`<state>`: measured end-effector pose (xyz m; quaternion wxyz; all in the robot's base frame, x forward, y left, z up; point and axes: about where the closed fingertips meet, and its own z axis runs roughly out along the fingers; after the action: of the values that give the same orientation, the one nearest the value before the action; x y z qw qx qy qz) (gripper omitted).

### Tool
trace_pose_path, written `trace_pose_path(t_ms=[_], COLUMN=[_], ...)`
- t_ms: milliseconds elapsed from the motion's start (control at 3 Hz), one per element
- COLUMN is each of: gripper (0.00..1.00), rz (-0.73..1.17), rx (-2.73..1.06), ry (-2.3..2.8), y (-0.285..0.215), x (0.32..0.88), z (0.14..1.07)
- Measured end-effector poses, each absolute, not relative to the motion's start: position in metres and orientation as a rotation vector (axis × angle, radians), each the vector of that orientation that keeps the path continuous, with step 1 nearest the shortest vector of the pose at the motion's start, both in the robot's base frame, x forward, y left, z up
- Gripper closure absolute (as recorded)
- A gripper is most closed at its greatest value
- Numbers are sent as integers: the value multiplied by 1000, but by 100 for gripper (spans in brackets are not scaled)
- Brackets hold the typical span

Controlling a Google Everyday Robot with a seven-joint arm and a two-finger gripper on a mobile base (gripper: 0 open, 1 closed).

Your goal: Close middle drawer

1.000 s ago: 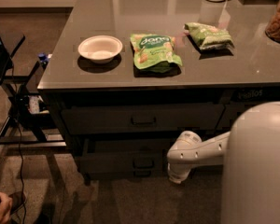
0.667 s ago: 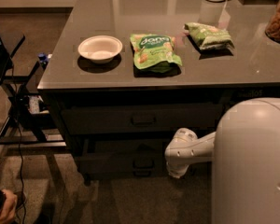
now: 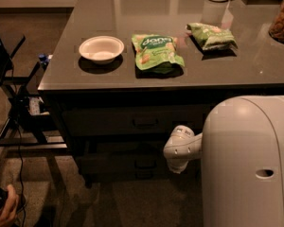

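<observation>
Your robot's white body [image 3: 248,164] fills the lower right. The dark counter [image 3: 94,13] spans the view. Under its front edge sits the middle drawer [image 3: 104,123], its front seemingly level with the cabinet, though shadow makes that hard to judge. On the counter lie a green snack bag [image 3: 156,53], a smaller green bag [image 3: 212,36] and a white bowl [image 3: 101,48] showing only its bare inside. The gripper [image 3: 179,150] sits just below that drawer's front, right of its handle [image 3: 145,122]. You cannot tell its grip.
</observation>
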<state>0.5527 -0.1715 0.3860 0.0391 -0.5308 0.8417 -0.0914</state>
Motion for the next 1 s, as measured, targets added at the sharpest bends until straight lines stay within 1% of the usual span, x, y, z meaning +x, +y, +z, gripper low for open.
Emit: trace_pose_path(t_ms=[333,667,1000], gripper=[100,86,62], rz=[-321,-328,-328], rx=[-1637,-1638,-1638], ry=[2575,2574,2574], y=[-172,-172,-172], x=[564,567,567], z=[387,387,387])
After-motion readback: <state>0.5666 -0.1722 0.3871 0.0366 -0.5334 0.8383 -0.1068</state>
